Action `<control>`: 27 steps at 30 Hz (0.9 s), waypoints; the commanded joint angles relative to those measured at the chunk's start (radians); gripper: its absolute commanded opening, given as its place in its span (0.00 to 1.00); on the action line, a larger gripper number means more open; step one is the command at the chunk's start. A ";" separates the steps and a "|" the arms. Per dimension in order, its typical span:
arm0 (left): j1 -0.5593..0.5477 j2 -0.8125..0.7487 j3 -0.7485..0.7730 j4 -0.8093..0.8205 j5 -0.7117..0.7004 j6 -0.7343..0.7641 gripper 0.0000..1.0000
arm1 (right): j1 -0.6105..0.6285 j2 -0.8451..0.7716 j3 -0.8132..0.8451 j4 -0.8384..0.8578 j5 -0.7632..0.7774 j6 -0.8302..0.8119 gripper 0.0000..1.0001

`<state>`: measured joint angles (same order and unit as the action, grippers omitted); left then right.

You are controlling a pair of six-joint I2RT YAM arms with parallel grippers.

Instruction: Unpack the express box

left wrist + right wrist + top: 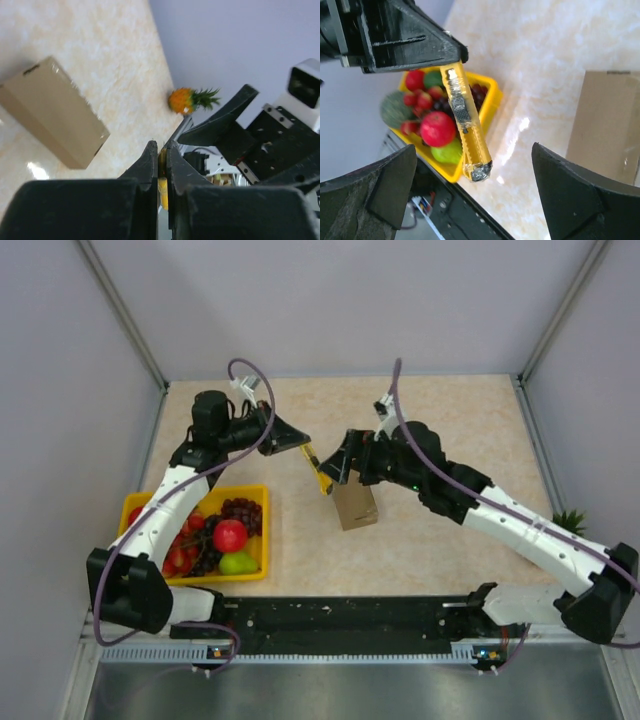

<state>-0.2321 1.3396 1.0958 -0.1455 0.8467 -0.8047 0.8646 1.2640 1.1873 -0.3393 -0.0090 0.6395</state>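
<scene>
The express box (355,507), a small plain brown cardboard box with its flap closed, lies on the table between the arms; it also shows in both wrist views (52,110) (610,130). My left gripper (300,445) (161,147) hangs above the table to the box's left, shut on the upper end of a yellow utility knife (318,472) (467,135). The knife's taped lower end hangs free. My right gripper (335,468) (472,165) stands open around that lower end, with its fingers wide apart and clear of the knife.
A yellow fruit tray (262,530) (490,100) with an apple, grapes and other fruit sits at the near left. A small toy pineapple (570,520) (187,100) lies by the right wall. Grey walls close in the table on three sides.
</scene>
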 commanded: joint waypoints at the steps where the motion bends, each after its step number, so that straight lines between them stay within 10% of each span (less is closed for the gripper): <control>1: -0.012 -0.078 0.064 0.295 -0.086 -0.209 0.00 | -0.044 -0.084 -0.099 0.331 -0.077 0.141 0.91; 12: -0.115 -0.143 0.053 0.618 -0.270 -0.353 0.00 | -0.049 -0.104 -0.144 0.684 -0.155 0.209 0.82; 25: -0.118 -0.158 -0.007 0.609 -0.209 -0.366 0.00 | -0.070 -0.190 -0.187 0.646 -0.154 0.183 0.16; 27: -0.118 -0.151 0.001 0.600 -0.174 -0.332 0.16 | -0.076 -0.195 -0.173 0.594 -0.160 0.177 0.00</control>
<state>-0.3515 1.2060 1.0946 0.4255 0.6308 -1.1927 0.8066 1.1210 0.9936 0.2611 -0.1692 0.8398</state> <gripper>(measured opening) 0.050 0.141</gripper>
